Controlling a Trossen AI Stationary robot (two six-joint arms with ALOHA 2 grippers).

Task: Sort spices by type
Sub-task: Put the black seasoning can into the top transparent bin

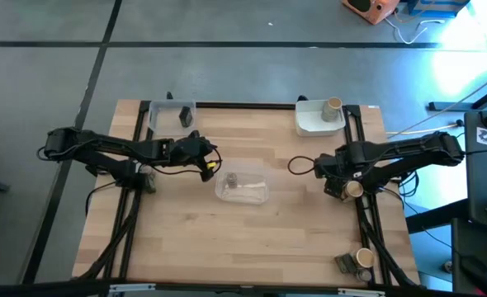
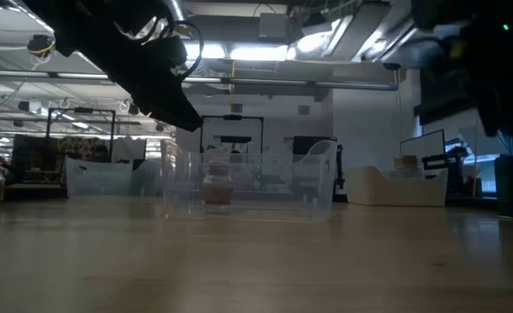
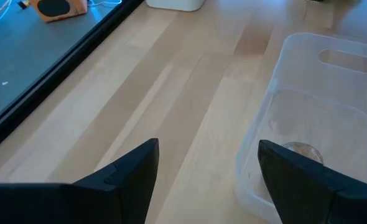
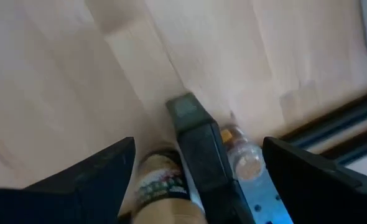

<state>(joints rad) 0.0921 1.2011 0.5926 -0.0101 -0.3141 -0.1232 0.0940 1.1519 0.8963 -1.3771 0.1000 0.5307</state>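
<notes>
My right gripper (image 1: 339,183) points down, open, over a cluster of spices by the table's right edge. In the right wrist view a dark blocky container (image 4: 197,146), a tan labelled cylinder (image 4: 162,183) and a small jar (image 4: 242,157) lie on the table between and below its fingers, which stand apart from them. My left gripper (image 1: 208,162) hangs open over bare wood, left of a clear tray (image 1: 245,188). In that tray a small jar (image 3: 300,151) stands on its base. A dark block (image 1: 185,117) sits in the far-left clear tray (image 1: 167,110). A tan cylinder (image 1: 333,106) is in the white tray (image 1: 314,120).
Another tan cylinder (image 1: 364,258) and a dark container (image 1: 345,262) sit at the near right corner. Black frame rails (image 1: 363,214) run along the table's left and right sides. Bare wood fills the near half of the table (image 1: 227,247).
</notes>
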